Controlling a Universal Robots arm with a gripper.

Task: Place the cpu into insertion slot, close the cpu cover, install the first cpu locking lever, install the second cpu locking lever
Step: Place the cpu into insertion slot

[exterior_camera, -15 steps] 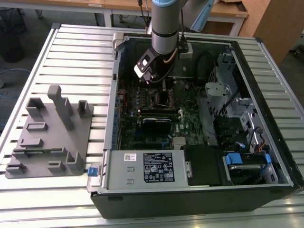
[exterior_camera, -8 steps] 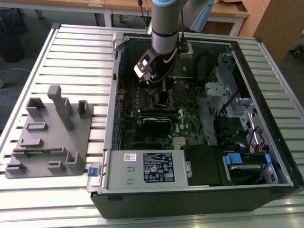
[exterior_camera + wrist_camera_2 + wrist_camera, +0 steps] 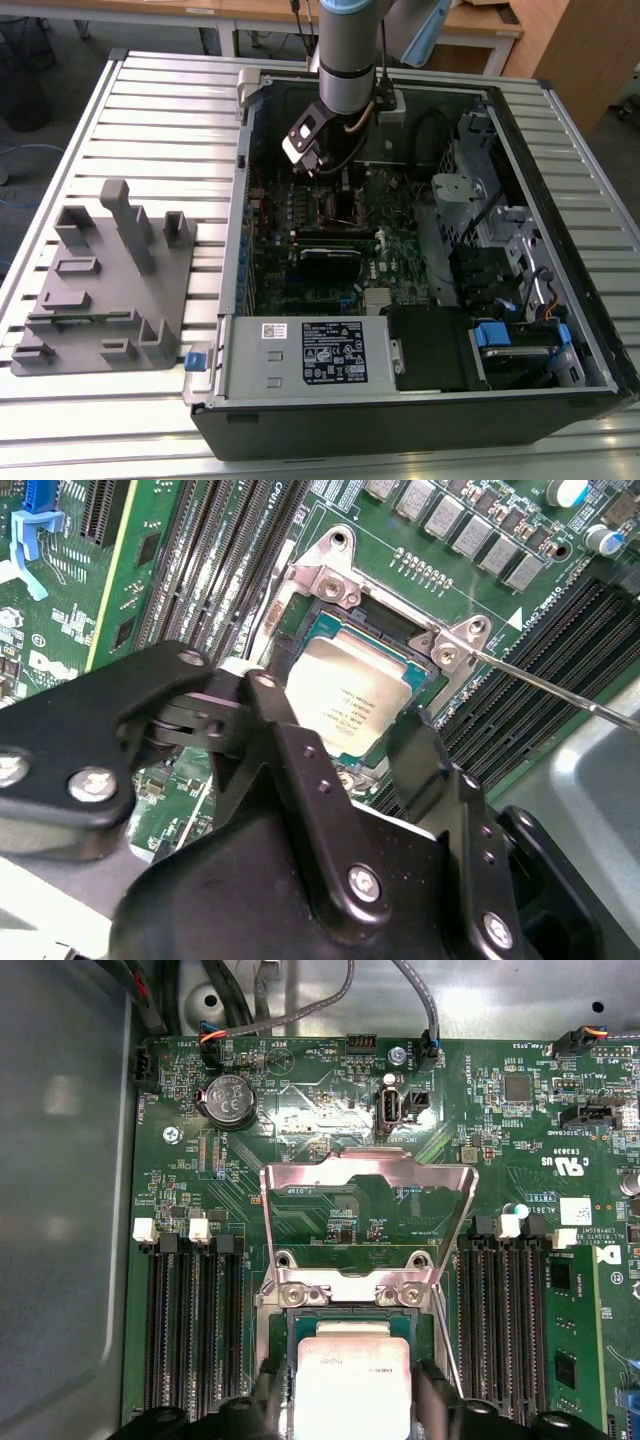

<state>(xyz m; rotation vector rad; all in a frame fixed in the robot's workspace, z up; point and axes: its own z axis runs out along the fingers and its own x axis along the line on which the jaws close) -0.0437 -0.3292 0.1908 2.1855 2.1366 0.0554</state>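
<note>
Cpu (image 3: 350,1380) sits in slot (image 3: 322,580), cover (image 3: 365,1165) up.
Gripper (image 3: 350,1407) straddles it; whether it grips, I cannot tell. Keep chip flat, square to the rim.

Grey tubular arm (image 3: 345,60), pale blue trim (image 3: 428,32), black hand (image 3: 345,735), silver screws (image 3: 92,783)

The grey arm (image 3: 347,45) reaches straight down from above. Its wrist (image 3: 345,100) is vertical, and the black gripper (image 3: 340,715) at its end points downward, held low.
</note>
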